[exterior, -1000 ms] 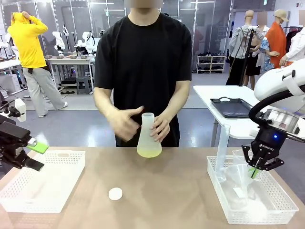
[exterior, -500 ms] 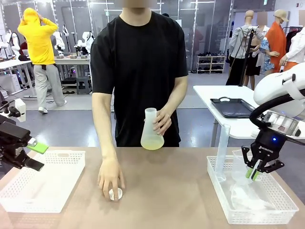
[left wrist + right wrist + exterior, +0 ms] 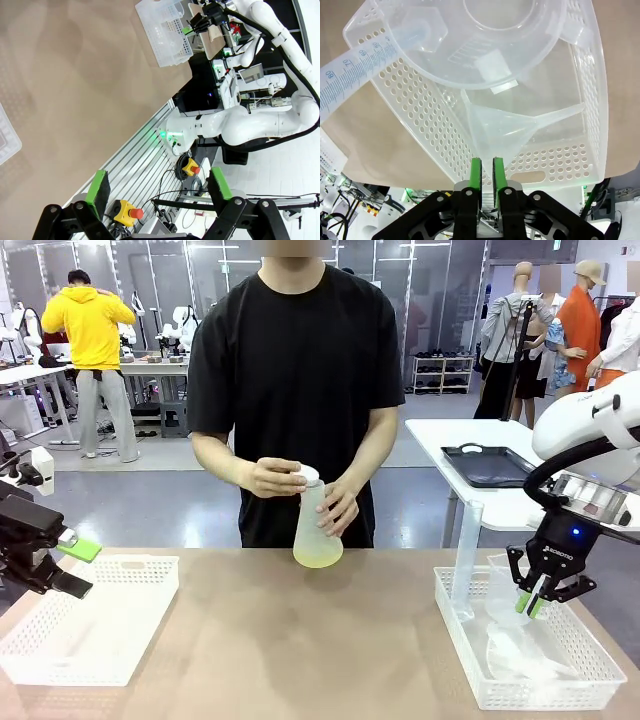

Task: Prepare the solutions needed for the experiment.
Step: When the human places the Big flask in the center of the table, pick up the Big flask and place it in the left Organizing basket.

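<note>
Over the table's far edge the person holds a whitish conical flask (image 3: 316, 525) with a little pale yellow solution (image 3: 318, 556) in its bottom. One hand grips its body while the other presses a white cap (image 3: 306, 474) on its neck. My right gripper (image 3: 531, 604) hangs over the right basket (image 3: 600, 665), shut on the rim of a clear funnel (image 3: 505, 130), as the right wrist view shows between the green pads (image 3: 476, 172). My left gripper (image 3: 70, 562) stands open beside the left basket (image 3: 100, 640), nothing between its fingers (image 3: 98, 187).
In the right basket a tall clear measuring cylinder (image 3: 466, 560) stands at the far left corner, and a clear measuring jug (image 3: 485, 40) lies by the funnel. A second table with a black tray (image 3: 487, 465) stands behind, to the right.
The person's hand picked the white cap off the table and brought it onto the flask's neck. My right gripper has stayed almost still over the right basket. The left arm has not moved.
</note>
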Robot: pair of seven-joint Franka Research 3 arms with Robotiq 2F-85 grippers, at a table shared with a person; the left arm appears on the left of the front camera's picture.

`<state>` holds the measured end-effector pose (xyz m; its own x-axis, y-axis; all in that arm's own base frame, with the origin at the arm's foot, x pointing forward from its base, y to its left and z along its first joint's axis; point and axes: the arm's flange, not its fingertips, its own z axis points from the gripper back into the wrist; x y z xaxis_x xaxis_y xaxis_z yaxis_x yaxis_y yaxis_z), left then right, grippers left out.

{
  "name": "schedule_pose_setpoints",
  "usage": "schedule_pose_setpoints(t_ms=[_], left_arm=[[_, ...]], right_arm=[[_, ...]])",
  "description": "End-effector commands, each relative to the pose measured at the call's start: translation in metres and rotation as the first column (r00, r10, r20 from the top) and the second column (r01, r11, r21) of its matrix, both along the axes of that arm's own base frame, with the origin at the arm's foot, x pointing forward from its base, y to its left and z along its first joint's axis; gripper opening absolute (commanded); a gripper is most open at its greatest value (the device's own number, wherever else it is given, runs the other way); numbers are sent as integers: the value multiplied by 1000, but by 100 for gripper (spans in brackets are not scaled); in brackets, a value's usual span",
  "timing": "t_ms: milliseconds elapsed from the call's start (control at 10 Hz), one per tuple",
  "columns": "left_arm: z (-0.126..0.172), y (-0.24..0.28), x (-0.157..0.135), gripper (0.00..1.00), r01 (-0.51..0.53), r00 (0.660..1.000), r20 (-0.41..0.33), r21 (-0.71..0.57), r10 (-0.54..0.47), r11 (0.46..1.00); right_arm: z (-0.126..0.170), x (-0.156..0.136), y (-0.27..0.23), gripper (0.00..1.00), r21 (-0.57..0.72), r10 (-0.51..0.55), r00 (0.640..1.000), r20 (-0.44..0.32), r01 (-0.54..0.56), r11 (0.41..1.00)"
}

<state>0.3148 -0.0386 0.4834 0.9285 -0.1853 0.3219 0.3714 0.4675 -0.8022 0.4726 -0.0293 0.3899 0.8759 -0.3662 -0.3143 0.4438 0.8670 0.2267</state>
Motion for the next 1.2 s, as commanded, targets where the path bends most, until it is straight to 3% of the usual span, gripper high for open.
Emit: schedule_pose_setpoints(t_ms=[0,500,800,1000,1100], left_arm=[[1,-2,2,100,9,1000,18,-30,-9,1000],[1,-2,2,100,9,1000,18,-30,-9,1000],[1,-2,2,100,9,1000,18,-30,-9,1000],[1,-2,2,100,9,1000,18,-30,-9,1000],[1,-2,2,100,9,1000,18,-30,-9,1000]], right_arm=[[0,2,0,15,2,9,1000,3,-9,1000],[0,0,0,15,0,0,1000,0,0,1000],[55,-41,4,15,-5,-99,967,233,103,995],[97,-71,24,15,211,-135,884,447,42,977],[111,-80,35,15,318,-169,837,520,-5,948]])
